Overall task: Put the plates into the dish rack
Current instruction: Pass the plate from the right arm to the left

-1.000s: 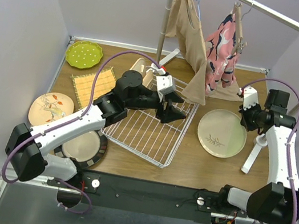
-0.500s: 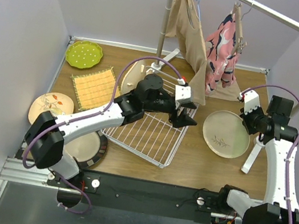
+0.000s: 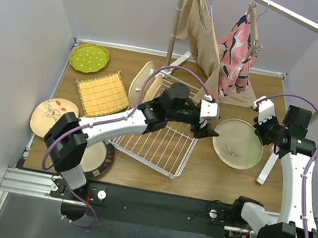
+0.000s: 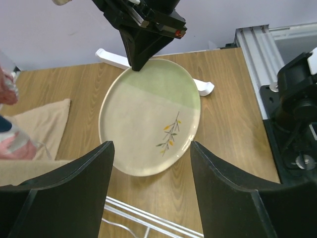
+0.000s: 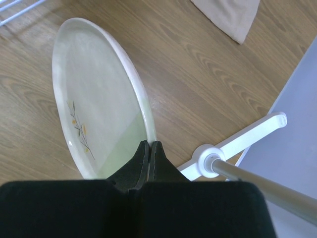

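Pale-green floral plate [image 3: 238,143] pinched at its rim beside the dish rack [image 3: 161,141].
The plate is clamped at its right rim by the closed right gripper [image 3: 261,129] and is tilted, gripped edge raised, just right of the rack above the wooden table [image 3: 217,172]. The left gripper [image 3: 207,130] is held spread wide, grasping nothing, over the rack's right edge. Inside the rack, a cream plate [image 3: 142,82] is stood on edge at the far left corner.

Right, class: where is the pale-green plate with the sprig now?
Top view, right side: the plate sits between the dish rack and the right gripper, which pinches its rim.
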Controlling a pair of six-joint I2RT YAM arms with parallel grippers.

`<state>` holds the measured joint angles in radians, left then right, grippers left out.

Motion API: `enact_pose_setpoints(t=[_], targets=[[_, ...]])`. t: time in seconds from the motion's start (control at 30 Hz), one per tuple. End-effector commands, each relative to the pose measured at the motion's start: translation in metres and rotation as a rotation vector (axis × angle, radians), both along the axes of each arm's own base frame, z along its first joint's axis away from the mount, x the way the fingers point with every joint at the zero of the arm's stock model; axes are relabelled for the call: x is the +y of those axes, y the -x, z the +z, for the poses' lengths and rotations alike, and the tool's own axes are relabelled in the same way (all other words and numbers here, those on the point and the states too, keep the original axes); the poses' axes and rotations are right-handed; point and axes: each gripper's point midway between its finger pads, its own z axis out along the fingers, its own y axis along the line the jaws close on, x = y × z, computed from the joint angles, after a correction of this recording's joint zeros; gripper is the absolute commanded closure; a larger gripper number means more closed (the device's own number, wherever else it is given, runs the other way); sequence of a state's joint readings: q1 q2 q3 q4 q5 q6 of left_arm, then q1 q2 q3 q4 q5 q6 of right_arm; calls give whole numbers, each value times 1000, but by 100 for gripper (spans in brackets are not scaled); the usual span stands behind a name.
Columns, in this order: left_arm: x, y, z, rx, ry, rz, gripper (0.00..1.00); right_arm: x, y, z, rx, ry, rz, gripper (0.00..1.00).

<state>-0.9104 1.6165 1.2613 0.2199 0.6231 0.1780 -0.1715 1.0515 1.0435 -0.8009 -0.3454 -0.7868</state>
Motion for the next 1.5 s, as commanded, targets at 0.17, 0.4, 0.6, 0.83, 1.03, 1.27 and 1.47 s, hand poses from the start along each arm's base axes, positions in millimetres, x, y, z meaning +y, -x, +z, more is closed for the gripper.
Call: enact_pose_setpoints(t=[0.17,0.4,0.6,0.83,1.03,1.27,1.47], targets=[[-32,-22,-12,-219,-41,-71,28,21,-3,43,-189,-40,116,99],[-51,-38,-44,-191,-108,-78,28,30,6,54,-244,-33,178,99],[-56,-51,-56,-175,-126,-43,28,39,15,63,-292,-31,235,99],[-50,-64,-48,-141,-80,0,28,41,19,62,-292,-23,252,100],[-47,-61,-46,-137,-63,-6,28,41,20,53,-272,-27,253,99],[-56,-55,-67,-97,-94,-91,27,44,22,58,-283,-28,275,99],[-64,-40,-73,-55,-99,-207,28,48,23,62,-292,-30,300,99]])
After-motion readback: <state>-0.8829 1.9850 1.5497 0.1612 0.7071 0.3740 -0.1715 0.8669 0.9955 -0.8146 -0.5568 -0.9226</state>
